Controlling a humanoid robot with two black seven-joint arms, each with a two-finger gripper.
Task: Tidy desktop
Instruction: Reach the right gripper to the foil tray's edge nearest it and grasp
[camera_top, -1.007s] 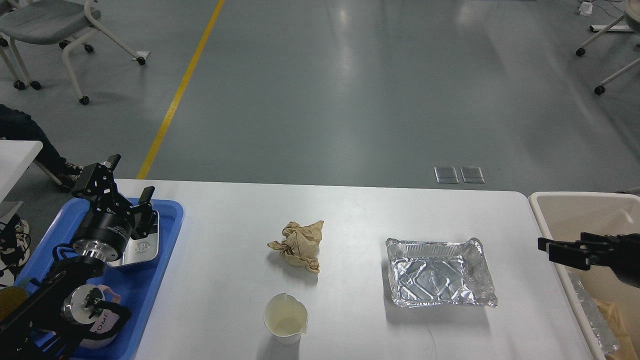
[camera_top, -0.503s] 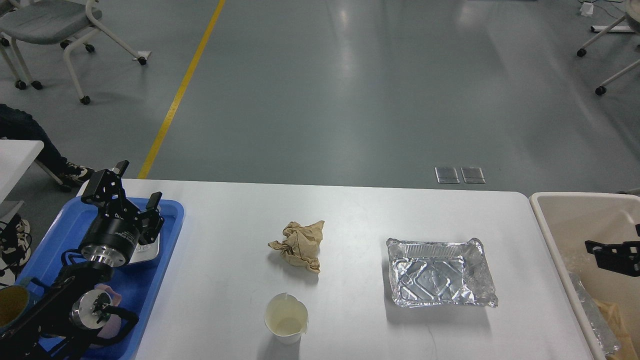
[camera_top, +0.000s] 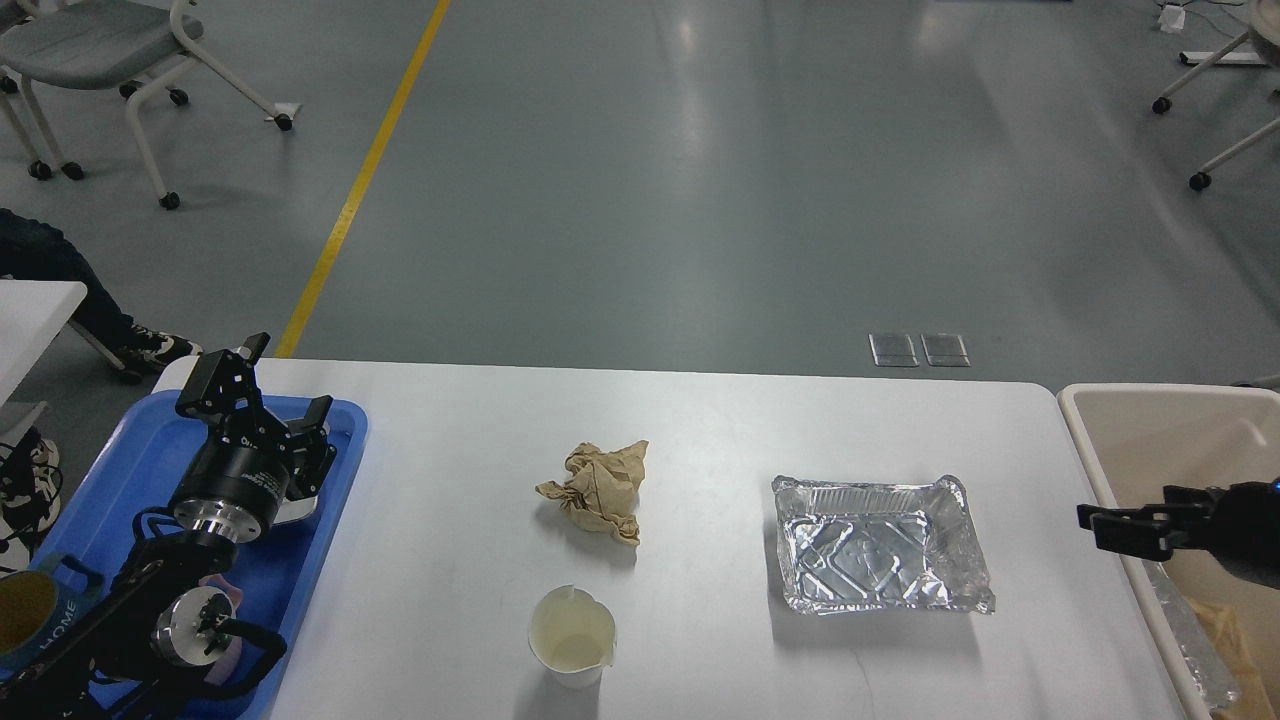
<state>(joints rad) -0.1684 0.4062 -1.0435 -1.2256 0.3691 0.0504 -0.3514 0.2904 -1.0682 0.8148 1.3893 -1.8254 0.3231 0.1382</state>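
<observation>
grey polished floor with a yellow painted line fills the far half of the head view, and a grey wheeled chair (camera_top: 90, 60) stands at about ten o'clock. nearer, the large glossy white rectangular counter (camera_top: 700, 430) with rounded corners spans the lower half, from a blue plastic tray (camera_top: 300, 560) at its nine o'clock end to a beige plastic bin (camera_top: 1150, 420) at its three o'clock end.

over the blue tray hangs the left hand (camera_top: 285, 385), its two black fingers spread apart above a shiny metal rectangular dish (camera_top: 300, 505) that lies in the tray. the dish is mostly hidden by the wrist. at seven o'clock a mug with a yellow inside (camera_top: 25, 615) shows at the edge of the view.

near the counter's middle lies a crumpled brown paper ball (camera_top: 598, 490). just toward six o'clock from it, apart from it, stands a small white paper cup (camera_top: 571, 635), upright.

toward four o'clock sits a crinkled rectangular aluminium foil container (camera_top: 880, 545), open side up, well apart from the paper and the cup.

at three o'clock the right hand (camera_top: 1100, 520) reaches in over the bin's near wall, pointing toward nine o'clock. it is dark and seen edge-on, so whether its fingers are apart or together cannot be told. foil and brown paper lie in the bin below it.
</observation>
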